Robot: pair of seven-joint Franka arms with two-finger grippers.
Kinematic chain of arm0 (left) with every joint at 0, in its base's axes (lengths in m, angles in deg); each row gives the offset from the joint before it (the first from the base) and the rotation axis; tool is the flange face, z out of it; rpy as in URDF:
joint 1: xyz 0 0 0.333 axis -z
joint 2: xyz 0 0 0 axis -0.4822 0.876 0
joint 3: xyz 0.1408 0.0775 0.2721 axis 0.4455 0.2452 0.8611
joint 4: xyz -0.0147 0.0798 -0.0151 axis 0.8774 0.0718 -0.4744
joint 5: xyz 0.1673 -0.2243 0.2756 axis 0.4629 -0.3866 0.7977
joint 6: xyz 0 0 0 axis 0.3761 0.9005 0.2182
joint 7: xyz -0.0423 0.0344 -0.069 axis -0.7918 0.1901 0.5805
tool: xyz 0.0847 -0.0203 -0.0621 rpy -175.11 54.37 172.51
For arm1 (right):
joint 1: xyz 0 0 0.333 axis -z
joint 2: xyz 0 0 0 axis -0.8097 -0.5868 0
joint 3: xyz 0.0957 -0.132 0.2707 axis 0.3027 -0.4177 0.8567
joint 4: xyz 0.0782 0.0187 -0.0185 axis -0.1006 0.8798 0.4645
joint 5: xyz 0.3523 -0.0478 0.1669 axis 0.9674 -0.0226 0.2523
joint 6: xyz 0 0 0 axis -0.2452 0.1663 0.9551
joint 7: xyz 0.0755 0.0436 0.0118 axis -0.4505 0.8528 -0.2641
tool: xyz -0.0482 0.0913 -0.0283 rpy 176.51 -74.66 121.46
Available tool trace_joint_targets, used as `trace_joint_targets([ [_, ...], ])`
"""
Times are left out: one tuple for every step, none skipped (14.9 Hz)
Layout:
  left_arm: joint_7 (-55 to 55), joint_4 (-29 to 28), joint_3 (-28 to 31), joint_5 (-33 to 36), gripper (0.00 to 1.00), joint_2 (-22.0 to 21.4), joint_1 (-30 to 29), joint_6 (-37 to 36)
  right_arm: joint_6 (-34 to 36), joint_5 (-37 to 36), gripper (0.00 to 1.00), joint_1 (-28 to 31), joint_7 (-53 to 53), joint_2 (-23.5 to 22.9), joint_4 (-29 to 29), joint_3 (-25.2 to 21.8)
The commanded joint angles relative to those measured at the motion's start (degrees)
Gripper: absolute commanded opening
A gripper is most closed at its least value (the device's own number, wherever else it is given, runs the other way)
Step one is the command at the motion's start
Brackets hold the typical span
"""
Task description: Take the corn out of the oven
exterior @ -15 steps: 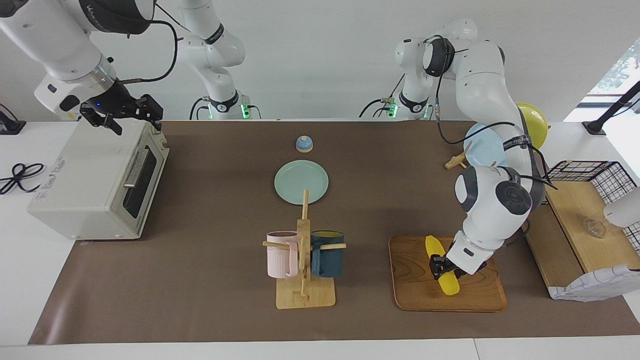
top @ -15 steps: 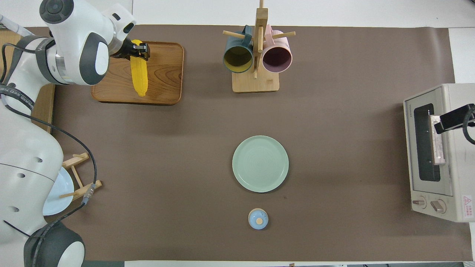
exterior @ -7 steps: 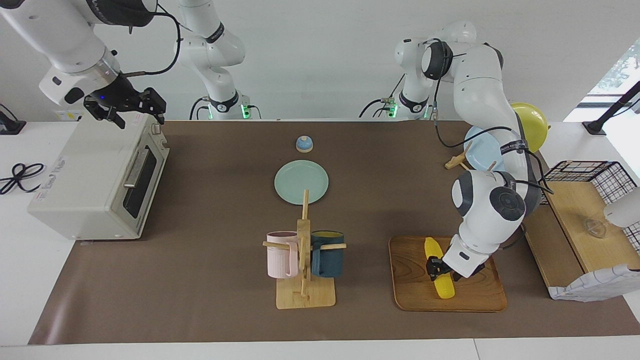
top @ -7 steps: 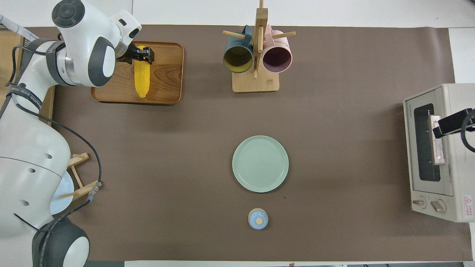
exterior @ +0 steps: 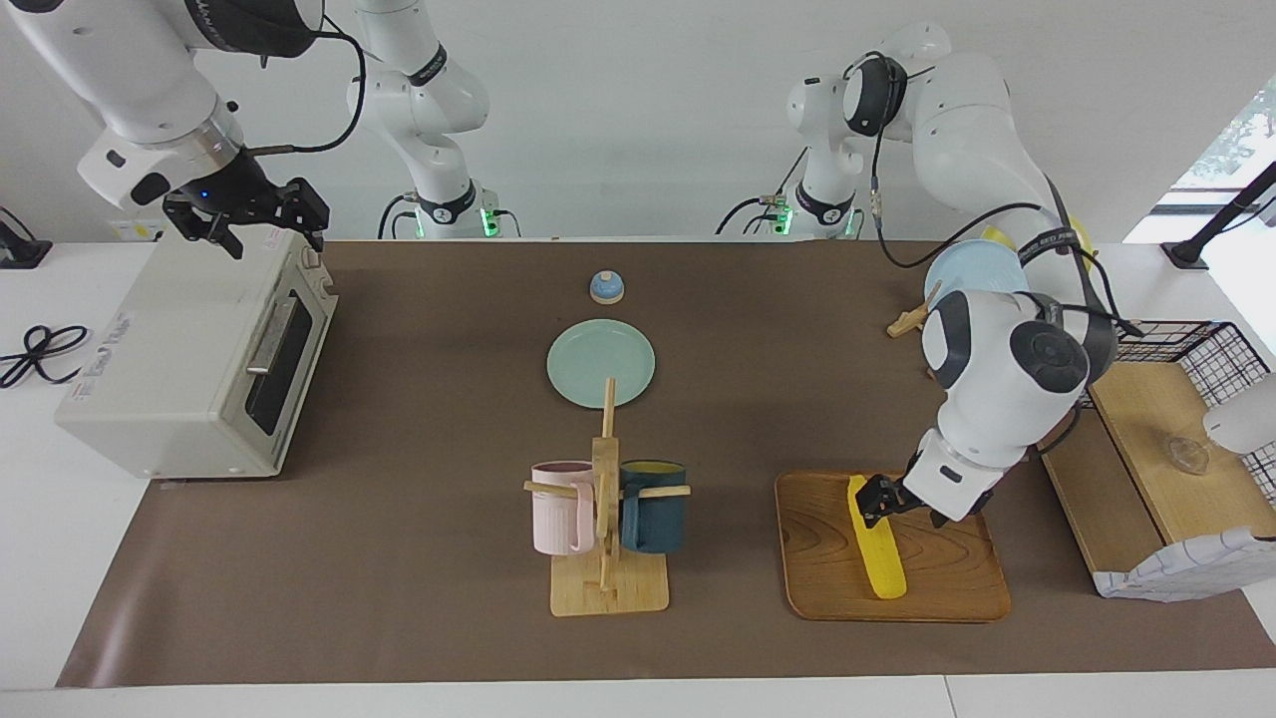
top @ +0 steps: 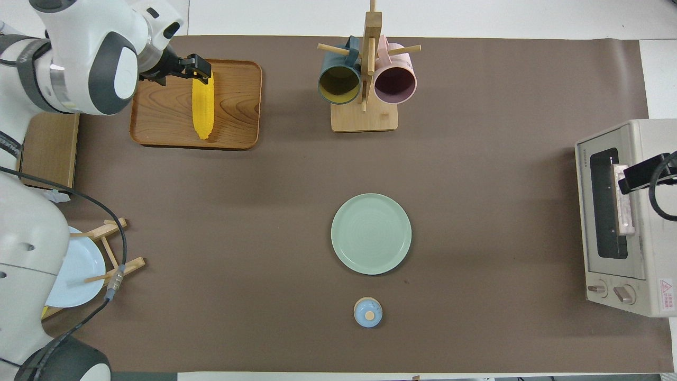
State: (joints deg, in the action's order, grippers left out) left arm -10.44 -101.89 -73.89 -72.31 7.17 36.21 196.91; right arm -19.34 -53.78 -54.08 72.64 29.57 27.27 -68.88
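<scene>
The yellow corn lies flat on the wooden tray at the left arm's end of the table; it also shows in the overhead view. My left gripper is open and empty, raised above the middle of the corn, not touching it; it also shows in the overhead view. The off-white oven stands at the right arm's end with its dark glass door shut. My right gripper hovers open and empty over the oven's top.
A wooden mug rack with a pink and a dark blue mug stands mid-table. A green plate and a small blue bell lie nearer the robots. A pale blue plate on a stand and a wire basket are beside the left arm.
My left gripper has let go of the corn and lifted off it; the corn now lies flat on the tray. My right gripper has shifted slightly over the oven.
</scene>
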Motion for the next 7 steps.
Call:
trace_joint_targets([
  [1.5, -8.88, 0.78, -0.85, 1.0, -11.34, -0.87, -5.55, -0.15, 0.12, 1.0, 1.77, 0.29, -0.28, -0.44, 0.61],
  [1.76, -9.5, 1.13, -0.59, 1.0, -13.97, -0.87, -9.31, -0.15, 0.12, 1.0, 1.77, 0.21, -0.27, -0.44, 0.61],
  [2.46, -9.68, 1.31, -0.41, 1.0, -16.09, -0.78, -13.61, -0.15, 0.12, 1.0, 1.77, 0.21, -0.27, -0.44, 0.61],
  [2.56, -9.77, 1.31, -0.41, 1.0, -18.11, -0.78, -17.31, -0.33, 0.21, 1.0, 1.77, 0.21, -0.27, -0.44, 0.61],
  [2.56, -10.12, 1.22, -0.41, 1.0, -20.22, -0.78, -21.0, -0.5, 0.21, 1.0, 1.77, 0.12, -0.19, -0.53, 0.61],
  [2.47, -10.73, 1.22, -0.41, 1.0, -22.33, -0.78, -23.48, -0.5, 0.21, 1.0, 1.68, 0.2, -0.1, -0.44, 0.7],
  [2.56, -12.3, 1.22, -0.41, 1.0, -24.96, -0.78, -25.24, -0.42, 0.21, 1.0, 1.6, 0.38, -0.1, -0.44, 0.7],
])
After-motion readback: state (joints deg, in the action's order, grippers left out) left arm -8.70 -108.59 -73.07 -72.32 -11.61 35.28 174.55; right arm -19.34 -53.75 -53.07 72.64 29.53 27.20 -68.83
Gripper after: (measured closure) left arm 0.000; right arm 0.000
